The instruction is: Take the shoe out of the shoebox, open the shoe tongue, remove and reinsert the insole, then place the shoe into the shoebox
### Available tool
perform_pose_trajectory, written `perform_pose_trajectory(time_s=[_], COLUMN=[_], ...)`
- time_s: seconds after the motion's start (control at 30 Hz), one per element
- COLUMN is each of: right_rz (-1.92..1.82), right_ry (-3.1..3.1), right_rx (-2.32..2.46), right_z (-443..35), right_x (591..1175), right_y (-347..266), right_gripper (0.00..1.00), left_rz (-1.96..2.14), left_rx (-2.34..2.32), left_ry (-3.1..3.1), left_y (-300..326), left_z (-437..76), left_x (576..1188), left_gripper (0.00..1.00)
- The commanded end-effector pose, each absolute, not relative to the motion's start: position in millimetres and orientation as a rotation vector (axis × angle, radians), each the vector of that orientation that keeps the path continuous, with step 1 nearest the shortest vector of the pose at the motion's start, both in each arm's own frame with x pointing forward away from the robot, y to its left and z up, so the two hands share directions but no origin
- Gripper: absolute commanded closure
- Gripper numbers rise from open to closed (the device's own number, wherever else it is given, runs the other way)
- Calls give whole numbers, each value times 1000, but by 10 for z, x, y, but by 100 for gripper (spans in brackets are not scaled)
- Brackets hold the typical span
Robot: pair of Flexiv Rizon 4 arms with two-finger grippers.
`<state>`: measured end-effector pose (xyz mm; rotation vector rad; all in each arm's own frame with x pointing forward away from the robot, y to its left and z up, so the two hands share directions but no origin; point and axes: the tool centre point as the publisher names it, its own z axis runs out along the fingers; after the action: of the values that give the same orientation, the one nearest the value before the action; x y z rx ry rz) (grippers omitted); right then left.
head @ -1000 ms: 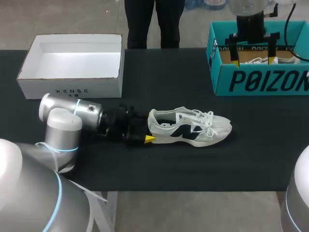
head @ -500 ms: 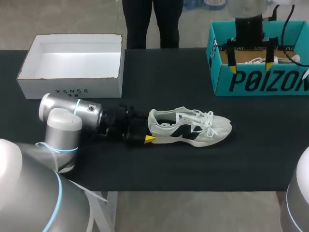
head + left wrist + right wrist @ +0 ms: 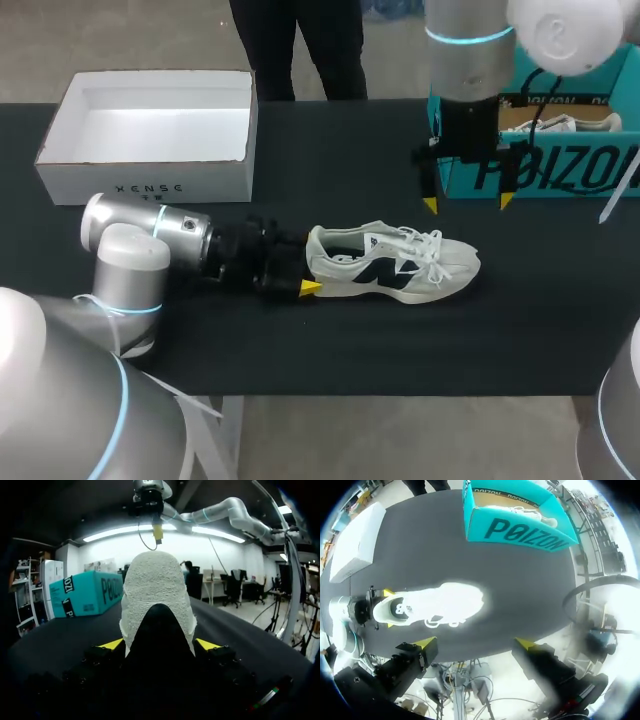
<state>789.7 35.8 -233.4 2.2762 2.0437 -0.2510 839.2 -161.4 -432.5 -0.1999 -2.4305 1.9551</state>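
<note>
On the table (image 3: 300, 340) the shoe (image 3: 395, 265) is clamped at its heel by the left gripper (image 3: 308, 268), while the right gripper (image 3: 467, 203), fingers apart, has been brought from the shoebox (image 3: 560, 170) toward the shoe, presumably for tongue-opening.

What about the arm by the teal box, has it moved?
Yes. The right gripper has left the teal shoebox and come forward, now hanging before its front wall, nearer the shoe.
</note>
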Motion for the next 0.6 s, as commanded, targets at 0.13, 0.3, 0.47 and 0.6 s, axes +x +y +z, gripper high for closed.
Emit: perform_pose_trajectory(time_s=[0.13, 0.3, 0.47, 0.6], right_rz=[-290, -340, -375, -325], right_ry=[2016, 2026, 2023, 1991], right_rx=[2140, 2123, 2119, 2166], right_z=[-2392, -2477, -2563, -2588], right_x=[7772, 7773, 7814, 7854], right_y=[895, 1120, 1289, 1335], right_gripper=[0, 0, 0, 0], left_rz=[1953, 1953, 1953, 1953], left_rx=[-200, -200, -200, -200], left_ry=[-2431, -2431, -2431, -2431], left_y=[-1642, -1642, -1642, -1642], left_z=[-4351, -4351, -4351, -4351], left_x=[8390, 8390, 8390, 8390], left_gripper=[100, 100, 100, 100])
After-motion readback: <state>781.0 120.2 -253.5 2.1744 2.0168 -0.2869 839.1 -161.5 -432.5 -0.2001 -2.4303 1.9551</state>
